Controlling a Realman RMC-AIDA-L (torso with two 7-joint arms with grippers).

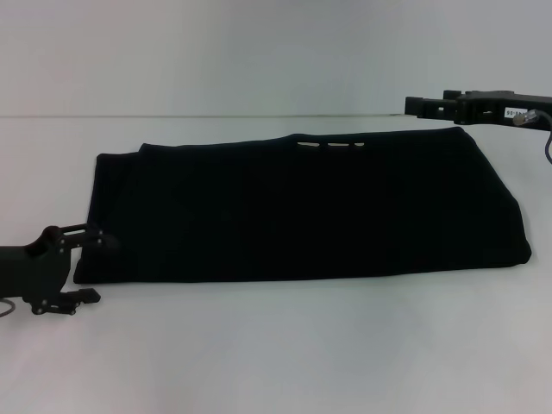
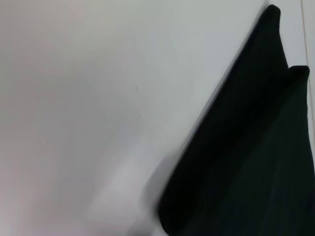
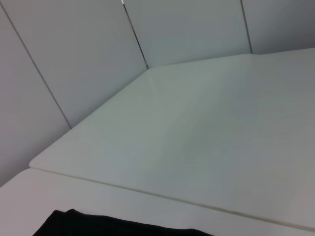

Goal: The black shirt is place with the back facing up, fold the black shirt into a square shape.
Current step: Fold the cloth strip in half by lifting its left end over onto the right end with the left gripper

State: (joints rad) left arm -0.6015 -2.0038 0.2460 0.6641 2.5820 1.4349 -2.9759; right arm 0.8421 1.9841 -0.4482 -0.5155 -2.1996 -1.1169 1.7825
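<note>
On the plain white counter the large black soft-fabric shirt, already a wide band, lies just beside the spread left hand; the right hand, grip unclear, hovers beyond, so an uneven lift could skew the layers.

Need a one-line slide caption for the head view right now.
Folded black shirt on white table; left hand at its near-left corner, right hand beyond far-right corner.

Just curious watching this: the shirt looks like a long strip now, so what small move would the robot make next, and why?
Probably the left gripper closes on the black shirt at its left end, to fold it across: the shirt lies as a wide band, not yet square. The right gripper hangs past the far right corner.
</note>
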